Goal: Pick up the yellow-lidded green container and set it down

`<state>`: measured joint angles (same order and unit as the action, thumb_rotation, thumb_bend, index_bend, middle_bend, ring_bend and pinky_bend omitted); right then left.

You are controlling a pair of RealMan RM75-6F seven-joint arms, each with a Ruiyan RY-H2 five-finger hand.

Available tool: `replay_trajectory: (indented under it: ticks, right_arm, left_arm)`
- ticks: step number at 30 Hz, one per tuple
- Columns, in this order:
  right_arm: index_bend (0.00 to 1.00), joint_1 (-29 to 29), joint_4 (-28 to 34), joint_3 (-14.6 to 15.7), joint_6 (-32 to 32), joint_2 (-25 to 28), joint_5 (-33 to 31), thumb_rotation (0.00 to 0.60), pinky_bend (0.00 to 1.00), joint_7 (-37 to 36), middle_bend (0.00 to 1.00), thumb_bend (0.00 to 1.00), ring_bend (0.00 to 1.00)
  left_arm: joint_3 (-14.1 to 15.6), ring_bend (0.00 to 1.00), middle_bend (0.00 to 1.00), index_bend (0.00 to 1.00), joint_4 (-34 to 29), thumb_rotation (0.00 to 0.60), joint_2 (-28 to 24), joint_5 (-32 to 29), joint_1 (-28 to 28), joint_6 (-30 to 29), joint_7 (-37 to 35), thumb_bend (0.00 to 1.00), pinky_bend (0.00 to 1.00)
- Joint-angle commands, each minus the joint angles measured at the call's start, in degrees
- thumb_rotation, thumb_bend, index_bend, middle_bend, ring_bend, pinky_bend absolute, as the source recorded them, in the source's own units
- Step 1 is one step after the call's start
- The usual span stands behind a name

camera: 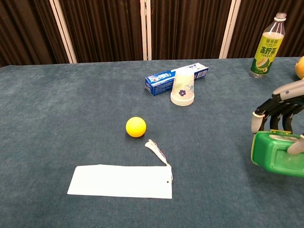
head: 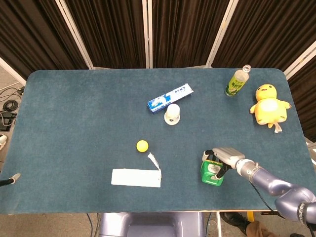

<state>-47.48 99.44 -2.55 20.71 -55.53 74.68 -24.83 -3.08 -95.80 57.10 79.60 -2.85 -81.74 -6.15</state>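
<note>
The green container [head: 211, 174] [camera: 277, 155] is at the front right of the table, low over the cloth or on it; I cannot tell which. A strip of its yellow lid [camera: 283, 135] shows along its far top edge. My right hand [head: 225, 156] [camera: 282, 110] holds it from above: the fingers [camera: 256, 121] hang down behind it and the thumb [camera: 296, 144] presses on its near face. The right forearm [head: 269, 181] runs off toward the front right corner. My left hand's fingertips show at the left edge of the head view.
A yellow ball [head: 142, 145] and a white paper strip [head: 136, 177] lie front centre. A toothpaste box [head: 170, 97] and an upturned paper cup [head: 172, 114] sit mid-table. A drink bottle [head: 236, 82] and a yellow plush duck [head: 269, 104] stand at the back right.
</note>
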Motion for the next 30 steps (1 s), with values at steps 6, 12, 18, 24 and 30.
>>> replay_trajectory:
  ticks: [6,12,18,24,30]
  right_arm:
    - [0.0,-2.4,-4.9,2.8,0.3,-2.8,-5.0,0.6,0.0,9.3,0.0,0.14,0.0]
    - [0.0,0.7,-5.2,2.7,16.0,-6.6,-12.8,0.6,0.0,21.1,0.0,0.0,0.0]
    - [0.0,2.0,2.9,0.7,20.2,-2.0,-14.6,0.6,0.0,22.5,0.0,0.0,0.0]
    - [0.0,7.9,7.9,-0.1,29.9,3.1,-4.2,0.6,0.0,20.4,0.0,0.0,0.0]
    - [0.0,19.6,-2.7,1.4,54.1,-2.5,11.4,0.6,0.0,21.2,0.0,0.0,0.0]
  left_arm:
    - [0.1,0.0,0.0,0.0,-0.1,0.6,-0.1,0.0,0.0,0.2,0.0,0.0,0.0]
    - [0.1,0.0,0.0,0.0,-0.3,0.6,-0.3,-0.1,0.0,0.3,-0.1,0.0,0.0]
    - [0.1,0.0,0.0,0.0,-0.1,0.6,-0.2,-0.3,-0.1,0.5,0.0,0.0,0.0]
    - [0.0,0.0,0.0,0.0,-0.2,0.6,-0.1,-0.1,0.0,0.0,-0.1,0.0,0.0]
    - [0.1,0.0,0.0,0.0,-0.2,0.6,-0.3,0.9,0.4,-1.1,-0.8,0.0,0.0]
